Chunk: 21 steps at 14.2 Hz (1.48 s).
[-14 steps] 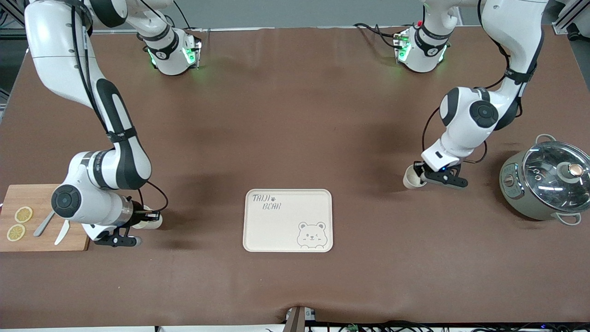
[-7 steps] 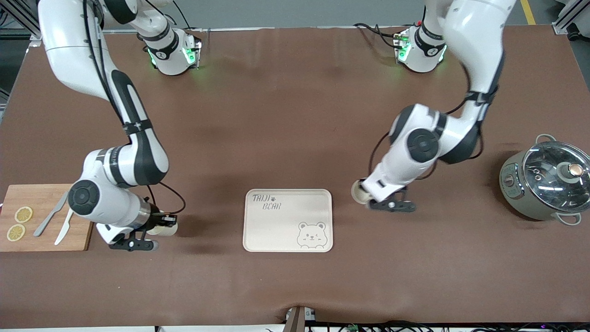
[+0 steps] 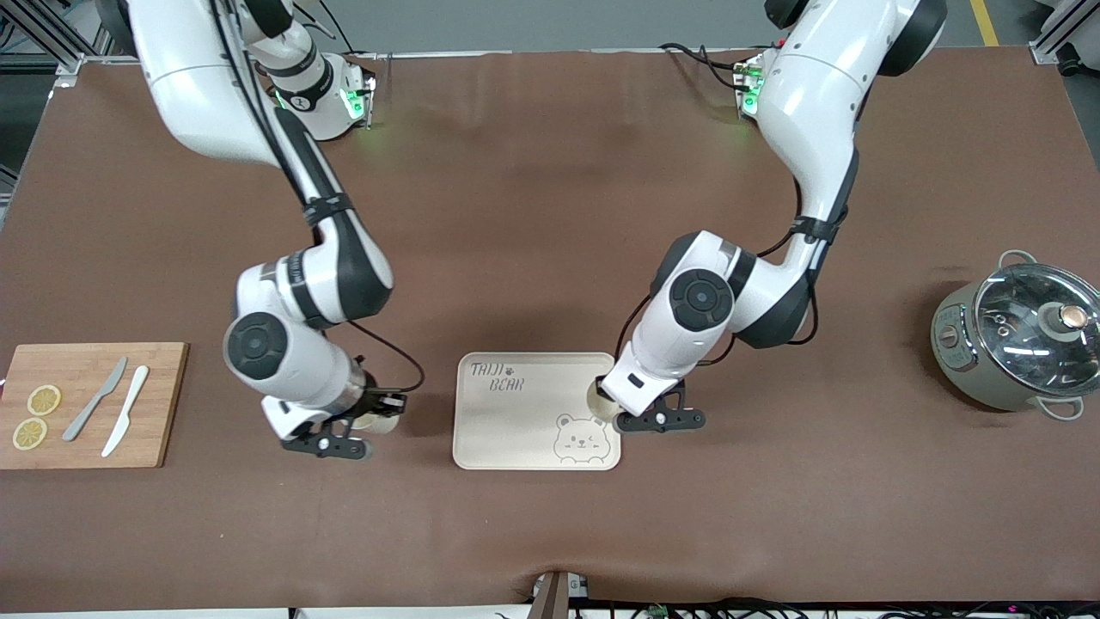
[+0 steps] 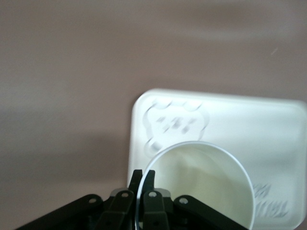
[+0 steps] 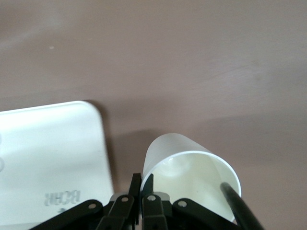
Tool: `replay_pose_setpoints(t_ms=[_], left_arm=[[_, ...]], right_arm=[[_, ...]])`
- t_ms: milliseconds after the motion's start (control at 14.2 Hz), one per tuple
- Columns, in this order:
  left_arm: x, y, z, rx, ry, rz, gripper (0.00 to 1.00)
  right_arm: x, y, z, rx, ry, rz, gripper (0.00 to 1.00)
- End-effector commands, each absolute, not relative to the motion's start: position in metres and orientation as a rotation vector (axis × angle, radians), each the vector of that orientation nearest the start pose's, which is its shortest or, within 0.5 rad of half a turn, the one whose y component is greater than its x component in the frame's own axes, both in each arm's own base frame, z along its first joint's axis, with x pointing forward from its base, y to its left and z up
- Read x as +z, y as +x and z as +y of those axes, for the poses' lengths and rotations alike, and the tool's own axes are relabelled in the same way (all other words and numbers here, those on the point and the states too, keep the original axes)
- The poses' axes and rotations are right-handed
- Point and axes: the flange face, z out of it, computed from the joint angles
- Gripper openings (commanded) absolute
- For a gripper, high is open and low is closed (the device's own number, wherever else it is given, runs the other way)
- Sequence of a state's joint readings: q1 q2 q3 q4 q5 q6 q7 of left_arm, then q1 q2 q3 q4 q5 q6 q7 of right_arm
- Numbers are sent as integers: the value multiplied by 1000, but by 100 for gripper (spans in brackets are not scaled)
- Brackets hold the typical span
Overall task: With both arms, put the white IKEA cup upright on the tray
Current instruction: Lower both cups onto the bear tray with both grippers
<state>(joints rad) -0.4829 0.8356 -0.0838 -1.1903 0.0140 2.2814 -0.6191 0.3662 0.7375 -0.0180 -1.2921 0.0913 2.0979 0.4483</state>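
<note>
Front view: tray (image 3: 516, 430) near table middle. Cutting board (image 3: 82, 447) with knives and lemon slices at right arm's end. Right gripper (image 3: 378, 421) just beside tray on that side — fingers pinched shut on rim of white cup (image 5: 192, 167), over bare table. Left gripper (image 3: 606, 404) over tray's edge near bear face, clamped on rim of second cup (image 4: 201, 187). Pot (image 3: 1014, 340) at left arm's end.
</note>
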Motion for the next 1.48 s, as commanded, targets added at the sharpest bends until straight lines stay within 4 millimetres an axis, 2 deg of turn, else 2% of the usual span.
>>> replay_pose_setpoints(t_ms=[0, 71, 212, 282, 494, 847, 1059, 1129, 1200, 1341, 1412], left_arm=[[295, 679, -433, -455, -3323, -158, 0], [292, 678, -436, -489, -3314, -146, 0], [263, 670, -446, -468, -3293, -130, 0], [256, 667, -448, -457, -3287, -134, 0], [231, 658, -453, -402, -3273, -132, 0], [223, 657, -451, -382, -3262, -127, 0], [222, 657, -450, -379, -3259, -123, 0], [221, 656, -450, -377, -3259, -120, 0], [217, 656, -450, -371, -3256, -117, 0], [215, 655, -450, -364, -3257, -120, 0], [215, 655, -450, -364, -3257, -123, 0]], right_arm=[[312, 706, 303, -87, -3034, 239, 0], [316, 705, 317, -106, -3028, 227, 0], [322, 699, 342, -134, -3015, 212, 0], [320, 695, 353, -139, -3015, 199, 0], [296, 683, 387, -163, -3007, 207, 0], [259, 666, 414, -123, -3036, 151, 0], [255, 667, 415, -141, -3027, 150, 0], [253, 666, 416, -141, -3027, 148, 3], [253, 667, 415, -145, -3025, 150, 21], [251, 667, 417, -159, -3019, 148, 68], [251, 667, 418, -158, -3016, 148, 83]])
